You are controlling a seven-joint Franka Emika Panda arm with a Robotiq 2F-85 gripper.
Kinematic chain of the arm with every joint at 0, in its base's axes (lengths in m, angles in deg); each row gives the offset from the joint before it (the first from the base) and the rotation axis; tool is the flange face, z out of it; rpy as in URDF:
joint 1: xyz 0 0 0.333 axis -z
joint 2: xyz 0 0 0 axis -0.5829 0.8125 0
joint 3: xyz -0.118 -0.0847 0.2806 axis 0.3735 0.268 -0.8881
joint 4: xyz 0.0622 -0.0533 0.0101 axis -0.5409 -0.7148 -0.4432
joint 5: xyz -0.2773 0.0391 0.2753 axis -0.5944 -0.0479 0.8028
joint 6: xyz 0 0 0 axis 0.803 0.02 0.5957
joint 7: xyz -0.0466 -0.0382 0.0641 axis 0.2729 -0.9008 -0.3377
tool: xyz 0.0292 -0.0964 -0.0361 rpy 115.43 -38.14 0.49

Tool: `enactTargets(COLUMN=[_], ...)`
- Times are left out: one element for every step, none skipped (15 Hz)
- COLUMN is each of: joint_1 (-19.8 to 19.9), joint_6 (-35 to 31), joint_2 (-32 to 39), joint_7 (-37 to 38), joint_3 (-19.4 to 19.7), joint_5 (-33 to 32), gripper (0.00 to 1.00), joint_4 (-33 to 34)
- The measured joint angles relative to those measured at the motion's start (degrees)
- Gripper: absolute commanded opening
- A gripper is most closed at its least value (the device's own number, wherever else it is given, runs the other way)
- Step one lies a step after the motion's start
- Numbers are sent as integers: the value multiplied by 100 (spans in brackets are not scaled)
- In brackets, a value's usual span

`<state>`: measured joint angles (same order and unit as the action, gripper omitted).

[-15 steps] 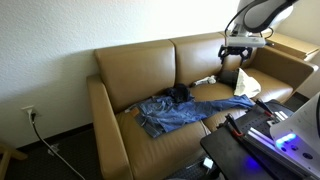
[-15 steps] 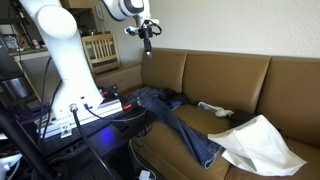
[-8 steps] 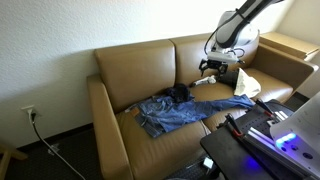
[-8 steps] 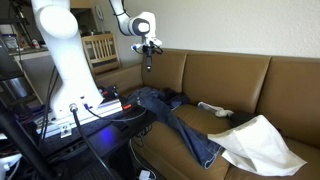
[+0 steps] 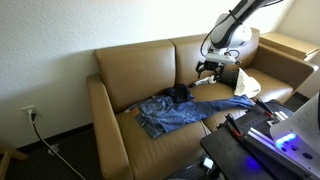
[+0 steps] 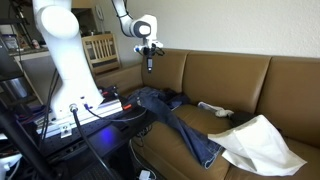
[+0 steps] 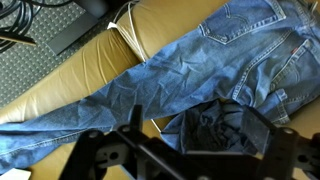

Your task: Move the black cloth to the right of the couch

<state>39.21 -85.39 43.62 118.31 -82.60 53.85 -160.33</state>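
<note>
My gripper (image 7: 185,160) hangs spread wide, empty. I'd nudge right to centre the black cloth (image 7: 222,128), then drop straight, pinching clear of the jeans (image 7: 150,90).

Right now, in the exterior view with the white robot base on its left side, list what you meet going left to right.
White robot base → wooden chair → gripper → black cloth → small white object on the seat → white cloth. The jeans are left out because they span too much of the couch.
</note>
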Motion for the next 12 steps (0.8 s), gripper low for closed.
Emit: enactTargets(joint_1=[-39,-53,-80,-149,-255,-363,-480,-612,-758,-909,-1069,-1238], joint_6=[-21,-65,-140,-227,-310,-443,-648,-939,-1287,-1627,-1910,-2122], joint_2=[86,220,397,604,836,1090,1344,1592,1853,2112,2366,2611], joint_7=[-369,-721,-998,-1172,-1229,-1230,-1217,-1156,-1057,-920,-772,-640], joint_3=[18,30,69,172,329,480,628,773,909,1035,1160,1292], joint_5=[37,56,40,-57,-212,-304,-367,-397,-398,-386,-358,-300], gripper=[100,100,100,100,100,100,100,100,100,100,100,100], joint_4=[9,36,99,198,339,513,696,883,1081,1282,1491,1694])
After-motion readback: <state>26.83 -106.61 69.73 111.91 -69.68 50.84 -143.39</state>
